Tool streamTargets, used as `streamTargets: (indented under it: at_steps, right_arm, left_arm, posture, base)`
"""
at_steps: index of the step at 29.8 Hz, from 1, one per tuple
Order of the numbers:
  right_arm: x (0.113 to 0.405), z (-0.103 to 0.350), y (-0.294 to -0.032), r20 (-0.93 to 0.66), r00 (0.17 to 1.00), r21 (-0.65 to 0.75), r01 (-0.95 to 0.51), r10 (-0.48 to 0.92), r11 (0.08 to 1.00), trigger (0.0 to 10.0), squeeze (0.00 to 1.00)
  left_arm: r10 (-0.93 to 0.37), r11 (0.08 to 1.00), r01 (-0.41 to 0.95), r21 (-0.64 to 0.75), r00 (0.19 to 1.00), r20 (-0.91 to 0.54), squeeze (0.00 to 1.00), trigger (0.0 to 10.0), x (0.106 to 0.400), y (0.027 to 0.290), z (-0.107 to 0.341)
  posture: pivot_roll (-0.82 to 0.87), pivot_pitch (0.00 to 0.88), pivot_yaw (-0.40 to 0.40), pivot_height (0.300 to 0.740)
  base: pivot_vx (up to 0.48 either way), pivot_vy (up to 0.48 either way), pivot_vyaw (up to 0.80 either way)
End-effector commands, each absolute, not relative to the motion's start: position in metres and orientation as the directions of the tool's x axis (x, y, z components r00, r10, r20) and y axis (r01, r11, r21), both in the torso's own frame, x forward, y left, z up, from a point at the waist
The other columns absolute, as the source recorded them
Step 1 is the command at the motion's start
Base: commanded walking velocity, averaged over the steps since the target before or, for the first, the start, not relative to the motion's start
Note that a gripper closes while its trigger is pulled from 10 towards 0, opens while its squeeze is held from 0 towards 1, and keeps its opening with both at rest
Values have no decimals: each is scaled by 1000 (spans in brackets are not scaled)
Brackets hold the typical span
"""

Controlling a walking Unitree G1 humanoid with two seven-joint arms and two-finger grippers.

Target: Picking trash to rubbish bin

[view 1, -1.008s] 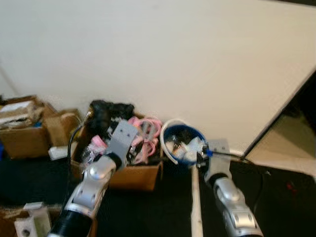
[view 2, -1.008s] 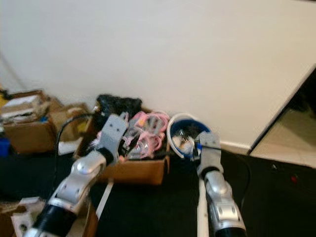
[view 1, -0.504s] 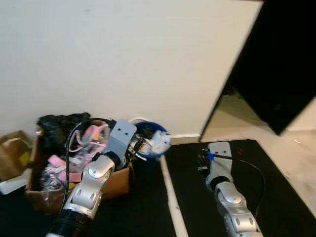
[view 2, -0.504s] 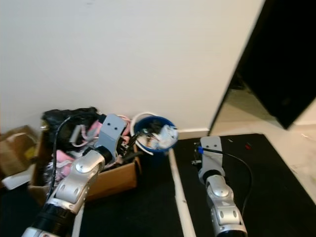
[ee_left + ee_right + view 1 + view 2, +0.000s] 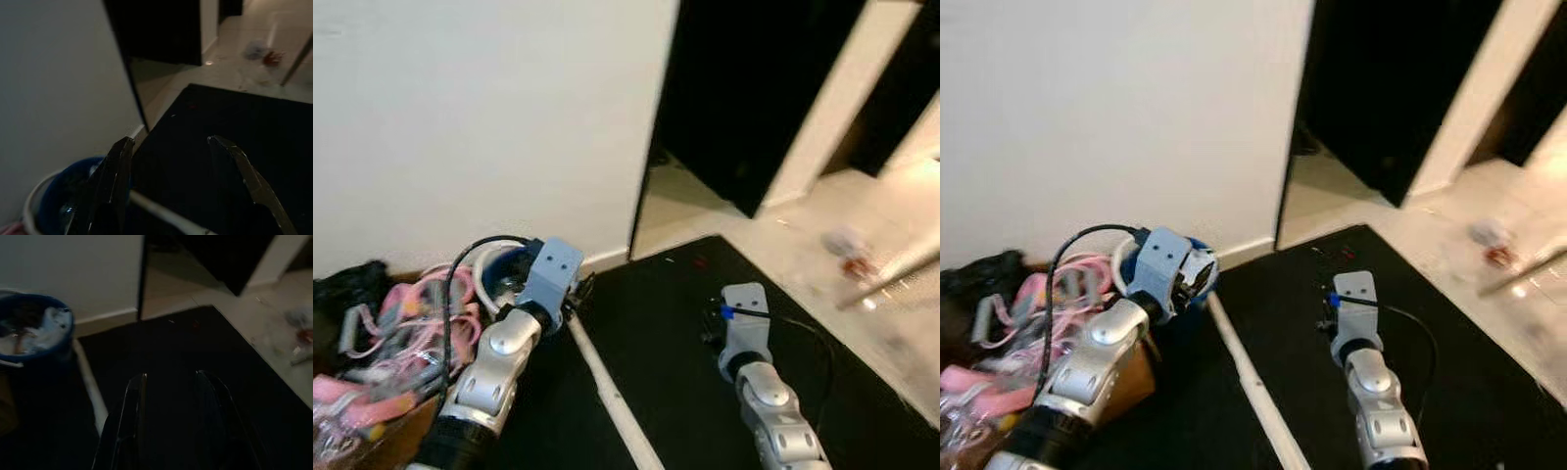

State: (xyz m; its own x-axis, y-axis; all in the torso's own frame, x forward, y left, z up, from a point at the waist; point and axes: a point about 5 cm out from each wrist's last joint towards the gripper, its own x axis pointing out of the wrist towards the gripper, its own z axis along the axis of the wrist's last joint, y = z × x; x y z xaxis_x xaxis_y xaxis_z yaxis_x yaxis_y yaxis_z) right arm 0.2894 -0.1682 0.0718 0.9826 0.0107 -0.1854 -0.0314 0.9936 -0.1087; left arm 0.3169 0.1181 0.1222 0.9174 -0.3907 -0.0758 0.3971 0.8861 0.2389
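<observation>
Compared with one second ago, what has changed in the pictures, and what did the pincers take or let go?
The camera has turned to the robot's right: the blue bin and the box of pink items slid leftward in the head views, and a dark doorway and pale floor came into view. The things themselves did not move. Left pincer and right pincer stay open and empty, raised over the black mat.

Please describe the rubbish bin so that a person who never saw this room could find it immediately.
Start at the white wall left of the dark doorway and look down to its foot, at the edge of the black mat. There stands a round blue bin stuffed with white crumpled trash. Unlike the cardboard box of pink items beside it, it is round and blue.
</observation>
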Motion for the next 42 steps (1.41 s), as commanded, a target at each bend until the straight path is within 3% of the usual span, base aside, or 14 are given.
streamTargets:
  at_steps: [1,42]
  right_arm:
    - [288,70,-174,-193,981,-115,-12,-10,993,10000,0]
    - [287,70,-176,-188,982,-111,-2,-19,994,10000,0]
  left_arm:
    - [-394,889,400,222,916,-73,0,10000,316,113,120]
    - [-378,909,380,174,925,-46,0,10000,316,115,123]
  posture:
    - [-101,41,-27,740]
    - [-102,49,-34,740]
  base:
    - [0,0,-800]
    - [0,0,-800]
